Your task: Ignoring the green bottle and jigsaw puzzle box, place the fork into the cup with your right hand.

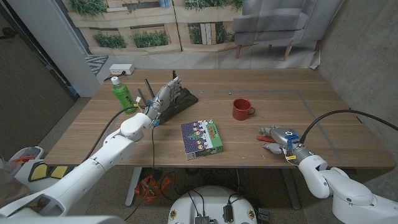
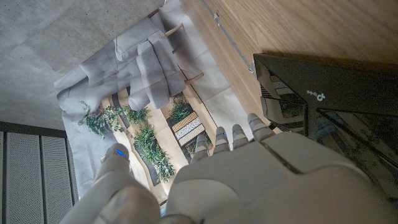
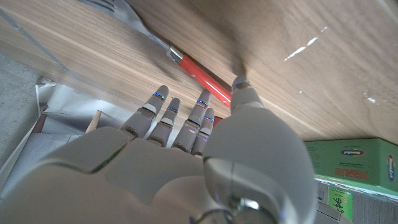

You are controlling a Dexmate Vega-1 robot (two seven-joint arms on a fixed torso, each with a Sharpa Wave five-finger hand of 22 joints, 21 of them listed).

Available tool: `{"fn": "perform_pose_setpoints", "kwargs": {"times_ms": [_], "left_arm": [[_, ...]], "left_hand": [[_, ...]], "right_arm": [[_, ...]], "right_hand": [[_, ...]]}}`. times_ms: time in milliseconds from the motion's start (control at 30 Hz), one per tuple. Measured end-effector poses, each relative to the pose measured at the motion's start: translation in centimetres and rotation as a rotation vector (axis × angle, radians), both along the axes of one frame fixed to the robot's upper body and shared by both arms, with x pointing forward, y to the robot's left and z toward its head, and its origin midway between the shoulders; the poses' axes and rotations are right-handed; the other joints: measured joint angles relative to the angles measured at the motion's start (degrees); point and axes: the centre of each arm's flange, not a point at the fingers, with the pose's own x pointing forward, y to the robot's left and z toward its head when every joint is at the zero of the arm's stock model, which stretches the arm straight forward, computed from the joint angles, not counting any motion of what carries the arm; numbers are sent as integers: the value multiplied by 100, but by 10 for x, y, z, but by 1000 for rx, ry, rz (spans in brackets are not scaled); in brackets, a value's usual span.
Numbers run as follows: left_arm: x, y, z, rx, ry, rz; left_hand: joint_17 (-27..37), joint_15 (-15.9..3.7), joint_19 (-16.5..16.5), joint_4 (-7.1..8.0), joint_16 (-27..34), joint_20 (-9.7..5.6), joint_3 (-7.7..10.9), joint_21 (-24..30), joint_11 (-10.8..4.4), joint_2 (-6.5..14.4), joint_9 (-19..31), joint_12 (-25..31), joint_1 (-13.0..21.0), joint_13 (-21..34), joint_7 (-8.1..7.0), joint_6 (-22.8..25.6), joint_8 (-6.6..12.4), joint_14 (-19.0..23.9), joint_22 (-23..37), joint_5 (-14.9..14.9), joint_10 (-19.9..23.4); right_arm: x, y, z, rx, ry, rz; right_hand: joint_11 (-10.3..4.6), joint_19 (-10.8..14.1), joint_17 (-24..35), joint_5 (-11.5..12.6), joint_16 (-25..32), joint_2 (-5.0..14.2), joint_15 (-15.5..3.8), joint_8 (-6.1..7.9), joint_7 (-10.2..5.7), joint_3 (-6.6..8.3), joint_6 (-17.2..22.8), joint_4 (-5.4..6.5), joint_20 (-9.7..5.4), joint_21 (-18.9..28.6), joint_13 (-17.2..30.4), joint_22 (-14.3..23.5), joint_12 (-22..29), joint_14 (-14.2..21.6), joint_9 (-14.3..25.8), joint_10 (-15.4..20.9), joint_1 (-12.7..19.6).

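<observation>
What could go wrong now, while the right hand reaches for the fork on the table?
1. The fork lies flat on the wood, its red handle thin; the right hand hovers over it, and its fingertips may slide off or push it away.
2. The red cup stands apart from the fork, and its opening looks narrow, so the fork may hit the rim and tip the cup.

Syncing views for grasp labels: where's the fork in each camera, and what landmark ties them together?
Head view: fork right of centre on the table, its red handle at the right robot hand's fingertips.
Right wrist view: fork lies diagonally just beyond the fingers, with the tines toward the picture's corner.
Left wrist view: faces the black device, away from the fork.
Shared landmark: the wooden table.
</observation>
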Motion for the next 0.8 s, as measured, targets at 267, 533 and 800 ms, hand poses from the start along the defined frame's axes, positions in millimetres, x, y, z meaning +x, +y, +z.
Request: {"fn": "perform_pose_setpoints", "kwargs": {"times_ms": [267,533,800], "left_arm": [[-4,1,-2,-3,-2,4],[-7,3,-4,-7,-3,9],[-8,4,-5,-10,-2,13]], "left_hand": [[0,0,0,0,0,0,0,0,0,0,0,0,0,0,0,0,0,0,0,0,0],[0,0,0,0,0,0,0,0,0,0,0,0,0,0,0,0,0,0,0,0,0],[0,0,0,0,0,0,0,0,0,0,0,0,0,0,0,0,0,0,0,0,0]], "right_arm": [[1,-1,-2,-5,2,0],[2,0,-3,-6,-16,2],[2,1,-4,-6,-35,3]], "right_hand": [[-8,30,22,-6,42,61,0,0,32,0,61,0,-52,0,0,0,90,0,0,255,61],[-4,73,27,-27,106,124,0,0,-45,0,310,0,-95,0,43,0,200,144,0,555,124],[-42,115,53,-27,130,206,-11,30,-162,65,618,-65,-91,0,110,23,377,275,0,843,402]]}}
